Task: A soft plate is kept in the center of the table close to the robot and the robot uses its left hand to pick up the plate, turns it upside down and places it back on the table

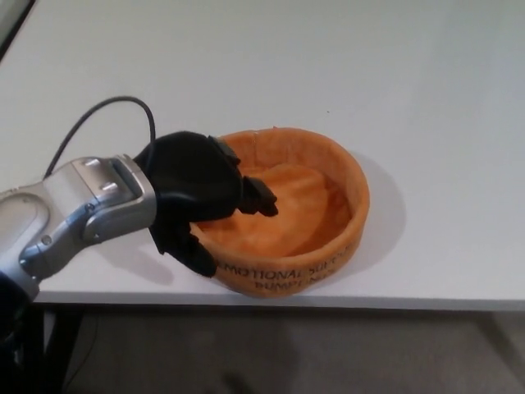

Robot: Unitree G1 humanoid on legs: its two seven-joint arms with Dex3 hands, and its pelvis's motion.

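Note:
The soft orange plate (316, 176), a round dish with a raised wall and black lettering on its front, rests upright near the table's front edge. My left hand (197, 185) is at its left rim and stands open. The fingers (256, 197) reach over the rim into the plate. The thumb (190, 249) lies outside, against the front-left wall. The hand hides the left part of the rim. My right hand is not in view.
The white table (344, 66) stretches far behind and to both sides of the plate. Its front edge (410, 302) runs just below the plate, with the floor beneath. A black cable (107, 105) loops from my left forearm.

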